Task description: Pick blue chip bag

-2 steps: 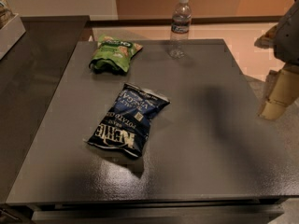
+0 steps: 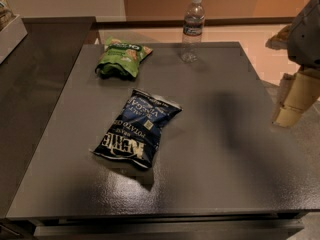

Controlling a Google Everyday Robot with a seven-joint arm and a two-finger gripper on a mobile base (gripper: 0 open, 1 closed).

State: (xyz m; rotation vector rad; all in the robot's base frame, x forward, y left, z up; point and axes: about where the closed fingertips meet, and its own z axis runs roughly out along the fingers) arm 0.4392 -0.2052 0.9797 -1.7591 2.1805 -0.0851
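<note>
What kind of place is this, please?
Probably an office break room: a gray table carries a blue chip bag, a green bag and a water bottle. The gripper hangs beyond its right edge.

Dim warm light; gripper [image 2: 289, 113] at right edge shadows the table [image 2: 225, 194].

The blue chip bag [image 2: 137, 129] lies flat on the table [image 2: 225, 179]; pincer [image 2: 287, 115] hovers beyond its right edge.
</note>
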